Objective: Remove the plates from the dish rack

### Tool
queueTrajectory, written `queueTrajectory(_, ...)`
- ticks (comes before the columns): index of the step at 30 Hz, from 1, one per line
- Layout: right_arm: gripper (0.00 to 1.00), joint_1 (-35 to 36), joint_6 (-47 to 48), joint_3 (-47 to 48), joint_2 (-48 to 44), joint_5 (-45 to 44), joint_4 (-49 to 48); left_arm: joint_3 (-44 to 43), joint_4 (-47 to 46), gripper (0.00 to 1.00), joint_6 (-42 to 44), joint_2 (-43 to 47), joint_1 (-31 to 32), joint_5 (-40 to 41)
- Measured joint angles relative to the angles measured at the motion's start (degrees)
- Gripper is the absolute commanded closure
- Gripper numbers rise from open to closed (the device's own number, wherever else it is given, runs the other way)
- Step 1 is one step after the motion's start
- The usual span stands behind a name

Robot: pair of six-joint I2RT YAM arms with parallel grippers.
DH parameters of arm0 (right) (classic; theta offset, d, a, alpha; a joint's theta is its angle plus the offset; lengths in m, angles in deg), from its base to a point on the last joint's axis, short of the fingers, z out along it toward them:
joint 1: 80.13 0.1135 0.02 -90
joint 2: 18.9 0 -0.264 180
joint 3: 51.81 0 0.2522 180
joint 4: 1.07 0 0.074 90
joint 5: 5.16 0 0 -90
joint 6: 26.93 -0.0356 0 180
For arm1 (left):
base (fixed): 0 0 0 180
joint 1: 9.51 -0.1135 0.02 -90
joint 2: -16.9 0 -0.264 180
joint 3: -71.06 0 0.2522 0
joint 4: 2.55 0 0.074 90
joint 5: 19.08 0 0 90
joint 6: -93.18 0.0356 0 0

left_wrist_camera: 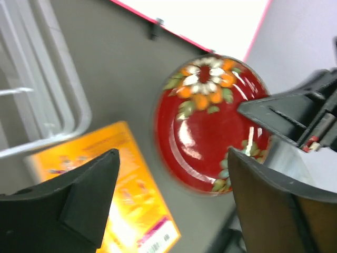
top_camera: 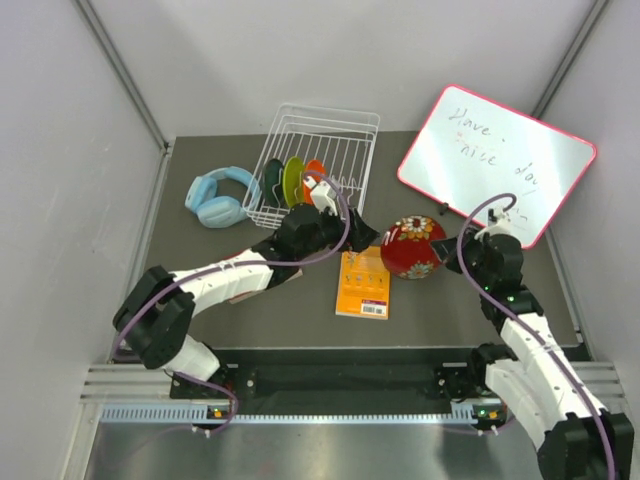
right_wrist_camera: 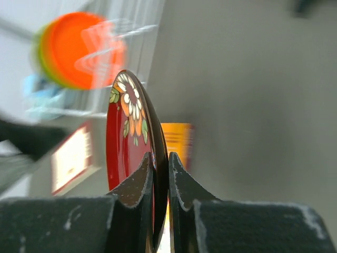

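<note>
Red floral plate [right_wrist_camera: 125,147] | face up | rim pinched between right jaws

The right gripper [right_wrist_camera: 160,162] has its jaws closed on the rim of the dark red floral plate [right_wrist_camera: 124,142], which is held in the air with its flower face up. Beyond it, blurred, an orange plate [right_wrist_camera: 79,50] sits upright in the white wire dish rack [right_wrist_camera: 131,31], with a lime green plate [right_wrist_camera: 40,45] just behind. An orange book [right_wrist_camera: 179,138] lies on the grey bench [right_wrist_camera: 253,105].
</note>
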Motion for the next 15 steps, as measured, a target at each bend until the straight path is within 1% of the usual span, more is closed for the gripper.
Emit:
queueTrajectory(3, 1.0, -4.37, 2.19, 0.04, -0.46, -4.55, 7.15, -0.04, 4.0, 0.07, 5.22, 2.69, 0.02, 6.4)
queueTrajectory(6, 1.0, -7.45, 4.02, -0.07, -0.15, -6.6, 11.37, -0.04, 6.62, 0.06, 9.77, 5.53, -0.11, 12.41)
queueTrajectory(10, 1.0, -11.15, 5.49, -0.5, 2.03, -6.51, 11.89, -0.04, 8.0, 0.03, 14.32, 8.5, -0.22, 19.26)
queueTrajectory(15, 1.0, -14.12, 6.95, -2.54, 7.13, -5.25, 10.01, -0.15, 8.61, 0.03, 18.75, 9.57, -0.74, 25.64)
